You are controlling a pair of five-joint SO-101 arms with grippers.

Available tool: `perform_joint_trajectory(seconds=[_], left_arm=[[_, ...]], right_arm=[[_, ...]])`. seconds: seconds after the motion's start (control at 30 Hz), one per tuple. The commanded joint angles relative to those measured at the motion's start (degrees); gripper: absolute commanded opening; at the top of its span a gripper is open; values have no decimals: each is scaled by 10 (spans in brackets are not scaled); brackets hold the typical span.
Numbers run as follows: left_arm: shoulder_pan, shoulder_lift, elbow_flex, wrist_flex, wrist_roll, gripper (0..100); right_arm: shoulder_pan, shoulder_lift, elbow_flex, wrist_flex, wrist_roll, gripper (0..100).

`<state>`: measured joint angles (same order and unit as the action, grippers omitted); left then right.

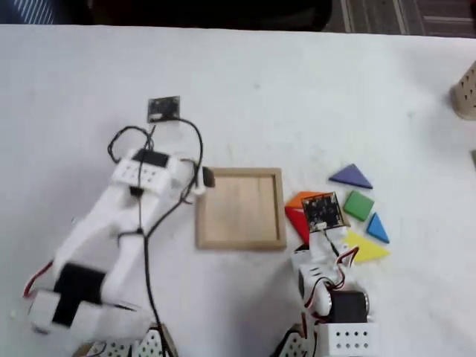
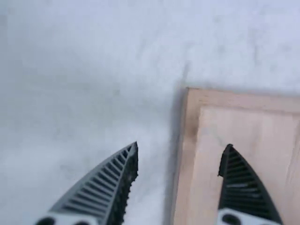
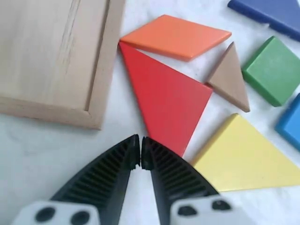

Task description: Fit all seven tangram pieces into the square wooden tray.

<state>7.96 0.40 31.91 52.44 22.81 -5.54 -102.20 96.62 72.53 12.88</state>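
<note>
in the high view the right arm's wrist board (image 1: 321,210) covered much of the orange parallelogram (image 1: 296,198) and of the red triangle (image 1: 297,222), and also the spot between them and the green square (image 1: 358,205). the right wrist view gave this spot plainly: a small tan triangle (image 3: 229,79) lay there, just beside the orange and red pieces. in that same view the dark blue triangle (image 3: 272,11) and the light blue triangle (image 3: 290,124) were cut off at the frame's right edge. the yellow triangle (image 3: 243,157) lay just beside the red one. the right gripper (image 3: 141,140) had its fingers pressed together with nothing between them, the tips at the red triangle's lower corner. the square wooden tray (image 1: 239,172) sat in the middle of the white table (image 1: 297,89), with all seven pieces on the table to its right. the left gripper (image 2: 181,146) was spread wide across the tray's left rim, one finger over the table and one over the tray floor.
</note>
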Motion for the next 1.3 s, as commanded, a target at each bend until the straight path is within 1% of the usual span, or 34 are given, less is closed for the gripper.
perform_joint_trajectory(seconds=[0.0, 0.17, 0.3, 0.47, 0.6, 0.7, 0.83, 0.97, 1.1, 1.27], left_arm=[[-9, 83, -96, 34, 11, 282], [-12, 176, -187, 101, 11, 282], [-36, 219, -232, 129, 8, 282], [-72, 233, -282, 159, 4, 282], [-99, 227, -312, 175, -51, 282], [-102, 226, -323, 178, -55, 282], [-80, 225, -320, 178, -55, 284], [-34, 231, -318, 178, -55, 286], [-6, 233, -317, 172, -55, 286], [34, 270, -324, 157, -94, 286]], right_arm=[[-1, -8, 3, 0, -5, 18], [-1, -8, 3, 0, -5, 18], [0, -8, 3, 0, -5, 18], [0, -8, 3, 0, -5, 18], [0, -8, 3, 0, -5, 18], [0, -8, 3, 0, -5, 18], [-1, -8, 3, 0, -5, 18], [-1, -8, 3, 0, -5, 18], [0, -8, 3, 0, -5, 18], [-1, -8, 3, 0, -5, 18]])
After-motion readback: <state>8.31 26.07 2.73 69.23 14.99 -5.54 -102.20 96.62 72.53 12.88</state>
